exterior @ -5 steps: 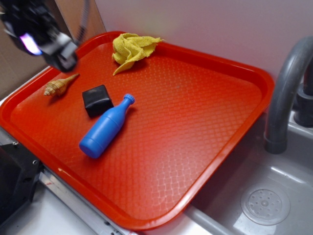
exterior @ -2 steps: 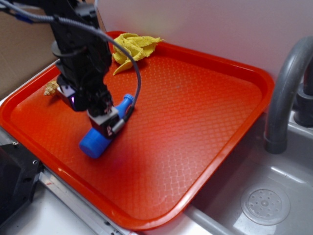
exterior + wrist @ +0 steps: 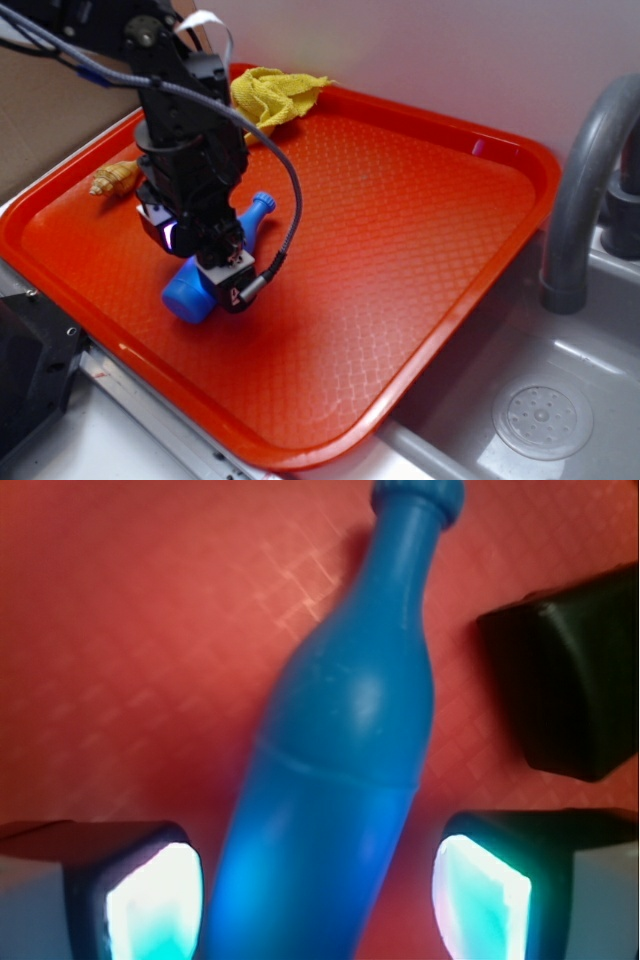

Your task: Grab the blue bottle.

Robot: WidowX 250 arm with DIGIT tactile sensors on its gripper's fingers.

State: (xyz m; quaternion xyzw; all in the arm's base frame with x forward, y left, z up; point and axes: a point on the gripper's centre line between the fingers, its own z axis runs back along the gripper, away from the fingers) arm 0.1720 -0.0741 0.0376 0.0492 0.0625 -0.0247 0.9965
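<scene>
The blue bottle (image 3: 215,262) lies on its side on the left part of the red tray (image 3: 420,240), its capped neck pointing toward the far right and its base toward the near left edge. The gripper (image 3: 215,270) is lowered directly over the bottle's body. In the wrist view the bottle (image 3: 340,740) is seen running between the two fingers (image 3: 150,900), which stand on either side of its lower body with a strip of tray visible in each gap; the jaws are therefore spread and nothing is gripped. A black block (image 3: 565,680) sits just beside the bottle's neck, apart from it.

The approach and alignment appear to be done: the bottle is straddled across its width. What is left, by this judgement, is the closing of the fingers on the body and the lift off the tray. Whether the fingertips have reached the tray surface cannot be told.

A yellow cloth (image 3: 268,98) lies at the far edge, and a shell (image 3: 115,178) at the left.
</scene>
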